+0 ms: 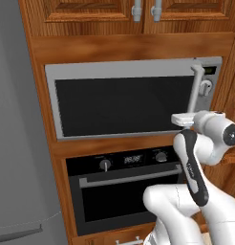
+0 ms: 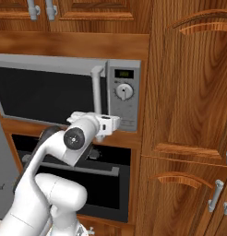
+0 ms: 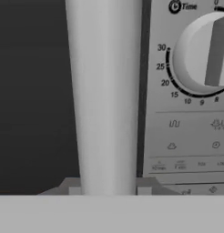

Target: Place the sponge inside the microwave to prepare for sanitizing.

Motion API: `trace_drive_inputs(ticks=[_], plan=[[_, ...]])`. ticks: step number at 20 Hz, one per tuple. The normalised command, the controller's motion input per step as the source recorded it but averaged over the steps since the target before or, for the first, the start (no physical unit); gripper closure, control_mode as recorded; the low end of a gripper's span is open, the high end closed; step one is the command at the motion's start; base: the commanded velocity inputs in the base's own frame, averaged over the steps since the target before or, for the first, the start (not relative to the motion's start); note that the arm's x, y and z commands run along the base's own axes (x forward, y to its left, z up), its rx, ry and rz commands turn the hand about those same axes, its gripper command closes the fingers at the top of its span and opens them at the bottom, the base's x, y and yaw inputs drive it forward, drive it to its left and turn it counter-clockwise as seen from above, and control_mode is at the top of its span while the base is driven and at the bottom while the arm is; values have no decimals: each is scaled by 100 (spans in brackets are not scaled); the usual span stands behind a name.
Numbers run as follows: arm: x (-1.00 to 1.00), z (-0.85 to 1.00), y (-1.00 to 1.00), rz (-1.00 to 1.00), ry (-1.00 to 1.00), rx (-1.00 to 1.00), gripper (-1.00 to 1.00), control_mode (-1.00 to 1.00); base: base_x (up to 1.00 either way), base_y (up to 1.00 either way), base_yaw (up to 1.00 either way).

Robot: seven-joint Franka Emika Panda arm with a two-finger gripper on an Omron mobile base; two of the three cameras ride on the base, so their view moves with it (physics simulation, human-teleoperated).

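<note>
Grey metal fills my close view: the microwave's upright bar handle (image 3: 107, 98) runs straight up from between my fingertips, and my claw (image 1: 187, 125) is pinched onto its lower end. From the left side I see my white wrist level with the bottom of the microwave (image 1: 124, 98), its dark glass door flush and closed. Just right of the handle sits the control panel (image 3: 186, 136) with 1 round timer knob (image 3: 207, 52), numbers ringed around it, and a row of small symbols below. Under the microwave is the black oven (image 1: 124, 191) with 2 knobs and a horizontal handle. Above are wooden cupboard doors (image 1: 90, 9); tall wooden cabinets (image 2: 189, 115) stand to the right. I cannot see the sponge.
</note>
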Motion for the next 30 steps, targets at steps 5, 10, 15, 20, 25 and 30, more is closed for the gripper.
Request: trace_drive_inputs(ticks=[5, 10, 15, 20, 25, 30], plan=[[-41, -3, 32, -12, 0, 0, 100, -100, 0, 0, 0], [-43, -11, 38, -14, 0, 0, 100, -100, 0, 0, 0], [-64, -22, 36, -13, -1, -2, 100, -100, 0, 0, 0], [-86, -39, 51, -5, -17, -7, 100, -100, 0, 0, 0], [-85, -82, 53, 0, -42, -21, 100, -100, 0, 0, 0], [-34, -45, 63, 0, -38, -7, 100, -100, 0, 0, 0]])
